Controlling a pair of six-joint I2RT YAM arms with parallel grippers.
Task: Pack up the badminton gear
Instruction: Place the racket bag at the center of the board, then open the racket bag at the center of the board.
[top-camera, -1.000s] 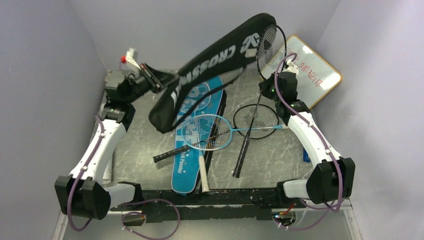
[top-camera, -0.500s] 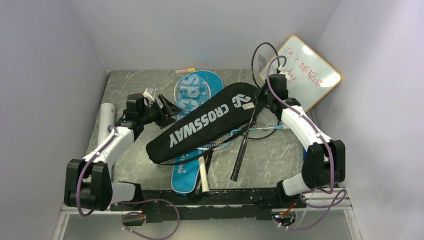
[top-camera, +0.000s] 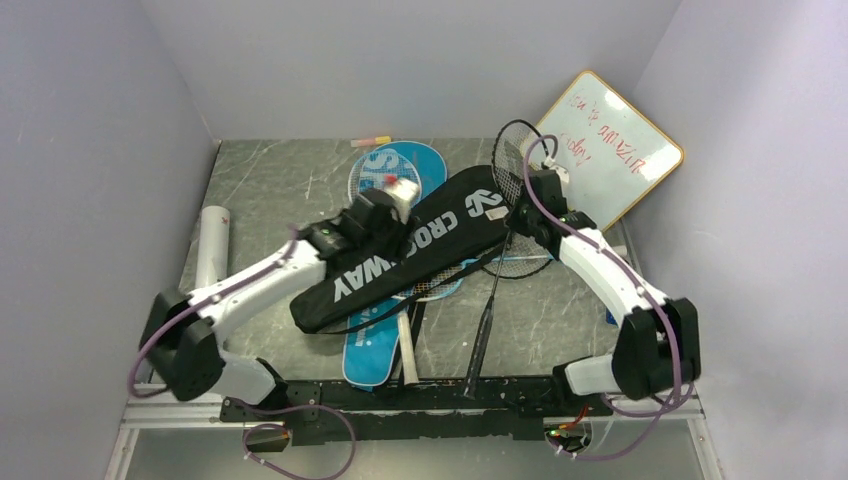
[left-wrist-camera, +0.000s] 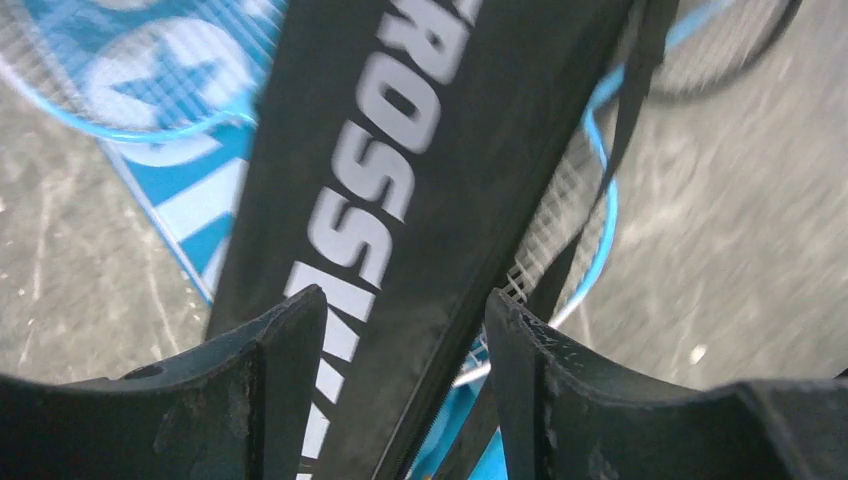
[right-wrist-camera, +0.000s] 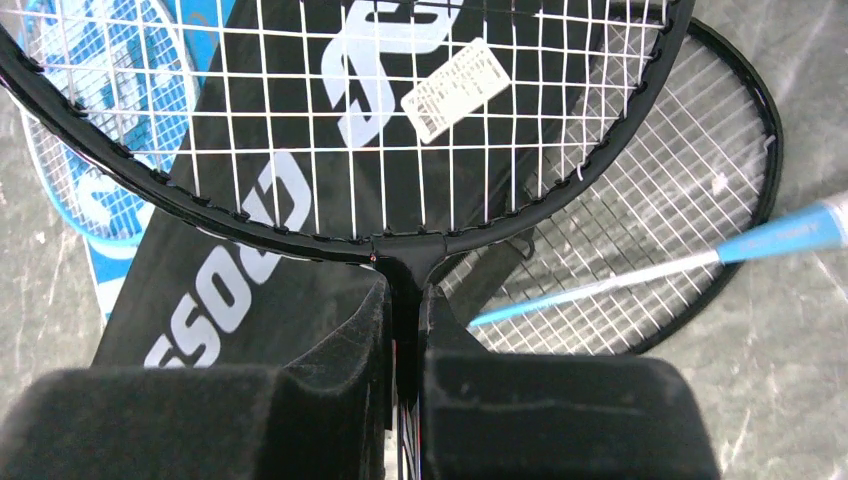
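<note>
The black bag (top-camera: 440, 235) with white lettering lies flat and slanted across the table, on top of the blue bag (top-camera: 372, 352) and the light-blue racket (top-camera: 446, 288). My left gripper (top-camera: 372, 238) hovers over the bag's middle. In the left wrist view it (left-wrist-camera: 405, 320) is open, the black bag (left-wrist-camera: 440, 150) and its zipper edge showing between the fingers, ungripped. My right gripper (top-camera: 520, 215) is shut on the throat of a black racket (top-camera: 512, 158). Its handle slopes down to the near edge. The right wrist view shows the gripper (right-wrist-camera: 405, 292) clamping that racket (right-wrist-camera: 380, 243).
A second black racket (top-camera: 530, 262) lies on the table under my right arm. A white tube (top-camera: 212, 245) lies along the left wall. The orange-rimmed whiteboard (top-camera: 615, 140) leans in the back right corner. A small pink-orange item (top-camera: 370, 141) lies at the back edge.
My left gripper opened and let go of the black bag, which dropped flat onto the rackets. The left arm swung right over the bag's middle. My right gripper lowered with the black racket.
</note>
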